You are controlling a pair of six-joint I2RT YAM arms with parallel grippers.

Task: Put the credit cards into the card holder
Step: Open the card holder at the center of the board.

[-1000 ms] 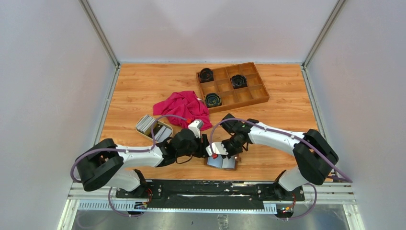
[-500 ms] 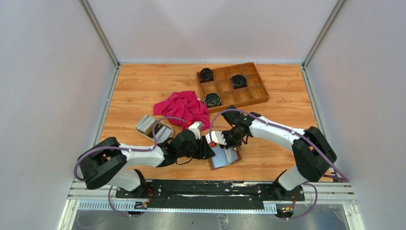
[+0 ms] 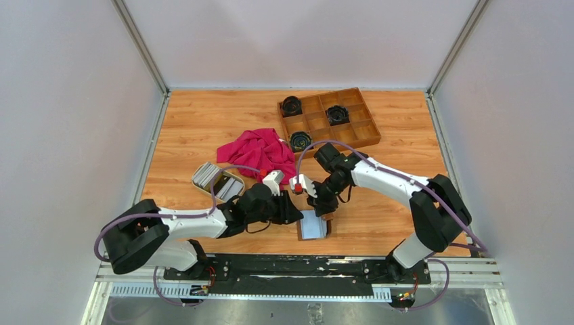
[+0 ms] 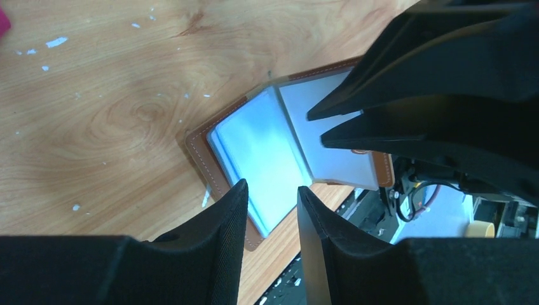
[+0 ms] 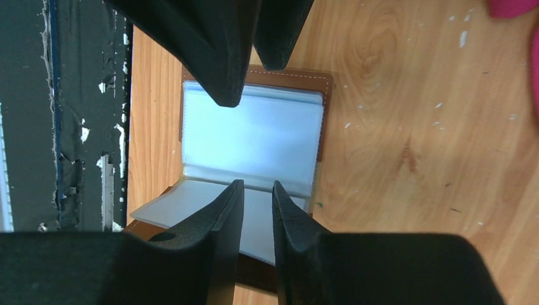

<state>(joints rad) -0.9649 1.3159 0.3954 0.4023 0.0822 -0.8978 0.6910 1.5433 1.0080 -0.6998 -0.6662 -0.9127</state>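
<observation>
Currently the card holder (image 3: 313, 227) lies opened on the worktop (image 3: 203, 122) with its right half tilted up, close to the near edge and about midway along it. Its brown leather cover faces down and its pale, translucent pocket leaves face up.

The left end effector (image 4: 272, 189) hovers over the holder's left side. Its fingers stand a narrow gap apart and nothing is between them. The right end effector (image 5: 257, 185) hangs over the holder's far side, fingers likewise slightly parted and empty. The two end effectors point toward each other above the holder, their tips near one another. Whether either tip touches the leaves cannot be determined.

The credit cards (image 3: 205, 175) are stacked in a shallow dish (image 3: 230, 190) toward the left edge of the worktop, well apart from the holder. A red cloth (image 3: 260, 150) lies crumpled just beyond the dish, toward the centre. A wooden compartment tray (image 3: 345, 134) sits at the far edge, just right of the middle, with a black round object (image 3: 292, 105) in each of three compartments.
</observation>
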